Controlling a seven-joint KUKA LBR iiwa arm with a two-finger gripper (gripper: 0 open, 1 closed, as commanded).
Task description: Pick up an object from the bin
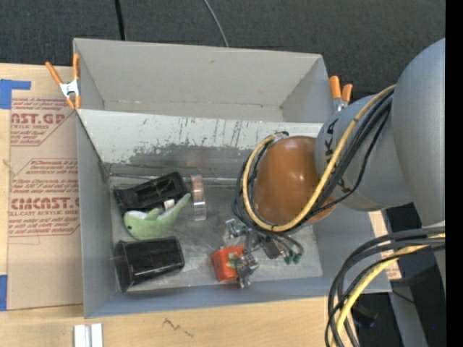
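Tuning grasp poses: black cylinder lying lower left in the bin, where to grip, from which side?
Likely mid-body of the black cylinder, straight down from above, closing across its round width. It lies on its side, long axis roughly left-right, so curved flanks face far and near walls. Its left end sits close to the bin wall, leaving little room end-on.

arm (pixel 427 136): pale grey, rounded | wrist cover (pixel 286 179): orange dome | cables (pixel 249 186): yellow, black loops | gripper (pixel 244 268): silver metal

Even bright light, pale glare on bin (pixel 195 71), perhaps shadow beneath arm (pixel 405 157)
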